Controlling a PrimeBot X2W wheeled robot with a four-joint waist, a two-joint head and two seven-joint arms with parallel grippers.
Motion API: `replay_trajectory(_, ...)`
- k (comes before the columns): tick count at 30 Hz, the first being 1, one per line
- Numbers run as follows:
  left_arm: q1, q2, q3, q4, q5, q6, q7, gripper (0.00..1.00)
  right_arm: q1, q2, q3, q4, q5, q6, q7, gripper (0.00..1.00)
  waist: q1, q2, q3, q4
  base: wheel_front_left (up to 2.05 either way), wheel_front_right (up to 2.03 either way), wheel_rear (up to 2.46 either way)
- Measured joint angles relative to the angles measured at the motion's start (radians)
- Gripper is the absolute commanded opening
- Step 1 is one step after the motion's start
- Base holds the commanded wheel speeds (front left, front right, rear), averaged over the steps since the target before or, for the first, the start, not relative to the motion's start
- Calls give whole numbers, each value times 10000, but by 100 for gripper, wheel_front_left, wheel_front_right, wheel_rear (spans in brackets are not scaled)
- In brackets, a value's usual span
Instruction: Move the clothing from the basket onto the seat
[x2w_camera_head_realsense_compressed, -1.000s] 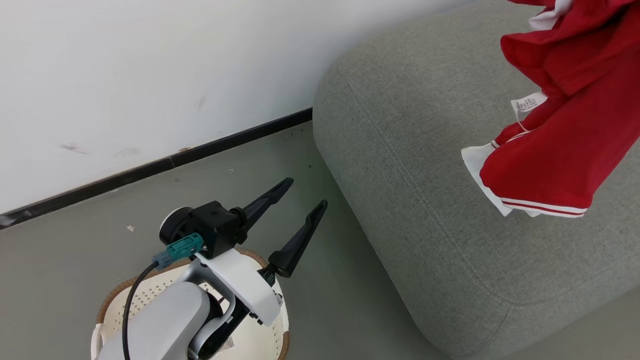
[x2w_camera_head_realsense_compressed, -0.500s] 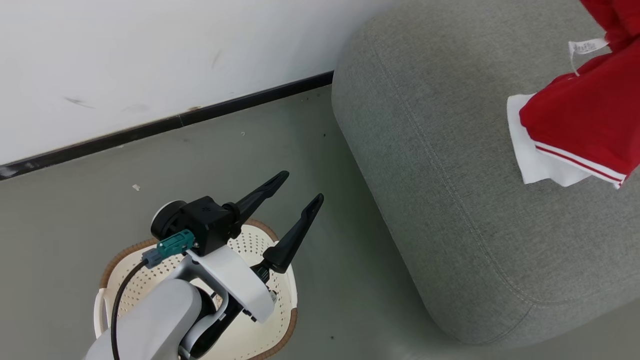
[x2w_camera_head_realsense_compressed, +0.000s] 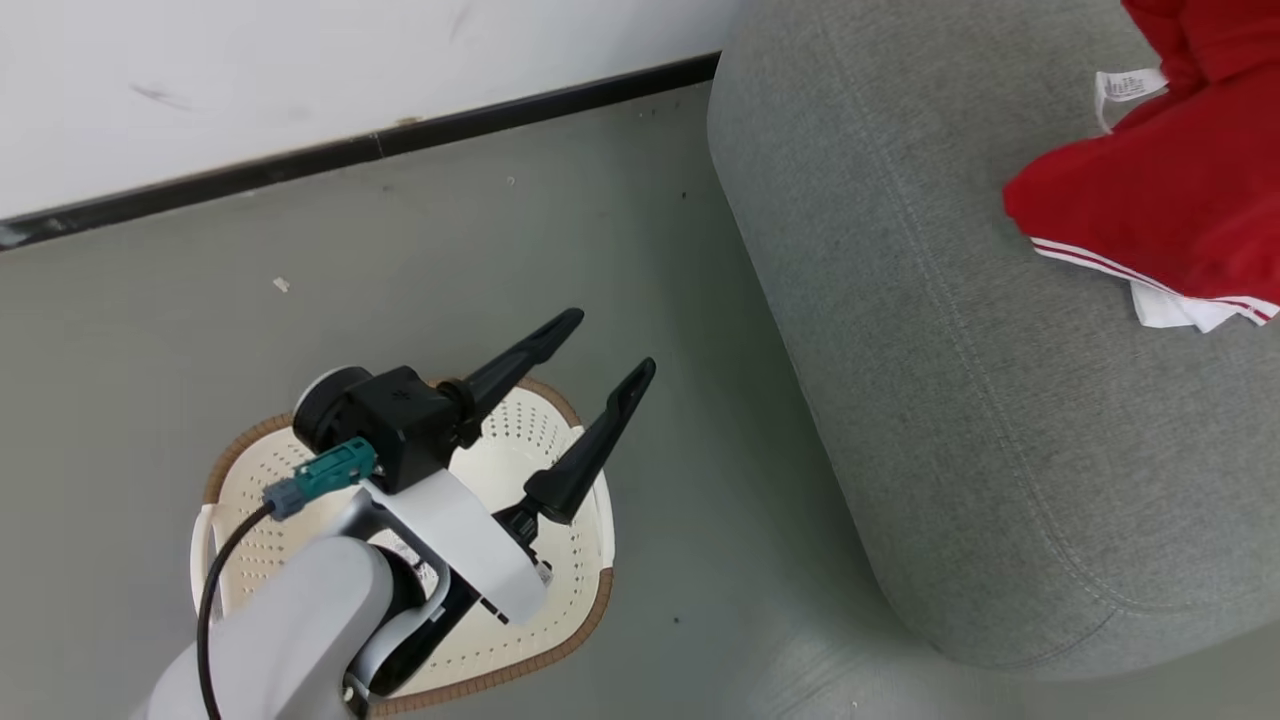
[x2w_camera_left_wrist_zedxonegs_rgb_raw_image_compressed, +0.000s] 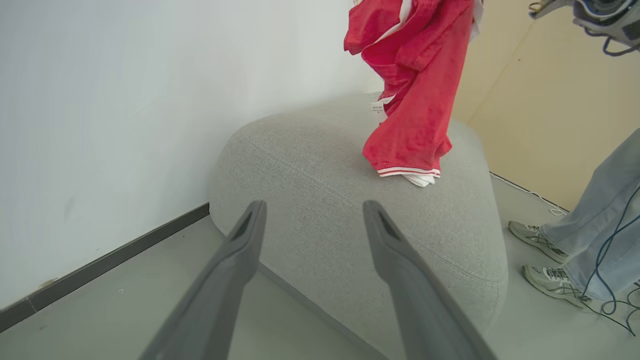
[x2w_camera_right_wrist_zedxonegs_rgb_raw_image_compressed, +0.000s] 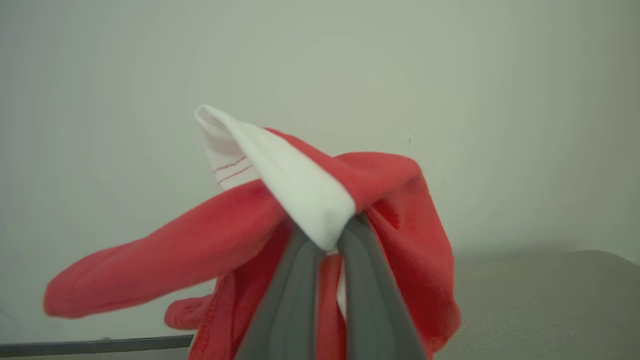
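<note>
one red clothing (x2w_camera_head_realsense_compressed: 1170, 200) pinched in our right fingers (x2w_camera_right_wrist_zedxonegs_rgb_raw_image_compressed: 287, 305), hem touching one grey seat (x2w_camera_head_realsense_compressed: 950, 400), our left fingers (x2w_camera_head_realsense_compressed: 592, 436) spread wide over one basket (x2w_camera_head_realsense_compressed: 250, 480)

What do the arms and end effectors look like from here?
The left end effector has two long, tapering black fingers on a black housing, a teal connector with a black cable, a white bracket and pale grey forearm. The right end effector shows matching dark fingers.
</note>
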Motion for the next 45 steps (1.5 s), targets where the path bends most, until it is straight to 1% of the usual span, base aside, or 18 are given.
replay_trajectory(4, -142, 176, 35, -79, 0, -19, 82, 100, 376, -4, -176, 508, -46, 0, 0, 0, 0, 0, 291, 93, 0, 0, 0)
replay_trajectory(8, -238, 197, 71, -196, 2, -100, 100, 100, 885, 13, -290, 947, -46, 0, -2, 0, 0, 0, 558, 155, 0, 0, 0)
replay_trajectory(13, -472, 299, 163, -295, 2, -180, 173, 100, 1268, 268, -430, 1271, 33, 0, -132, 0, 0, 0, 841, 185, 0, 0, 0)
replay_trajectory(16, -588, 341, 188, -318, 2, -190, 174, 100, 1497, 337, -380, 1325, 31, 0, -232, 0, 0, 0, 979, 178, 0, 0, 0)
replay_trajectory(19, -604, 441, 211, -330, 4, -232, 174, 100, 1729, 541, -291, 1553, 31, 0, -303, 0, 0, 0, 1087, 159, 0, 0, 0)
replay_trajectory(22, -608, 454, 209, -313, 8, -278, 173, 100, 2073, 746, -6, 1816, 0, 0, -359, 0, 0, 0, 1102, 157, 0, 0, 0)
replay_trajectory(26, -614, 454, 232, -305, -6, -328, 169, 100, 2502, 1037, 79, 2266, 0, 0, -360, 0, 0, 0, 1083, 174, 0, 0, 0)
replay_trajectory(35, -614, 451, 265, -194, -81, -368, 81, 100, 2630, 1149, 96, 2892, -4, 0, -449, 0, 0, 0, 906, 202, 0, 0, 0)
replay_trajectory(38, -614, 437, 259, -138, -92, -412, 29, 100, 2635, 1218, 84, 2907, 2, 0, -571, 0, 0, 0, 807, 202, 0, 0, 0)
replay_trajectory(40, -614, 439, 259, -73, -94, -445, -10, 100, 2634, 1250, 86, 2905, 0, 0, -654, 48, 0, 0, 730, 198, 0, 0, 0)
replay_trajectory(41, -614, 437, 259, -35, -96, -447, -17, 100, 2634, 1250, 92, 2907, -10, 0, -660, 96, 0, 0, 687, 194, 0, 0, 0)
replay_trajectory(42, -613, 437, 257, -2, -105, -449, -19, 100, 2634, 1250, 98, 2911, -44, 0, -675, 100, 0, 0, 644, 190, 0, 0, 0)
replay_trajectory(45, -612, 420, 247, 79, -184, -453, -88, 100, 2644, 1244, 128, 2966, -209, 0, -759, 100, 0, 0, 501, 170, 0, 0, 0)
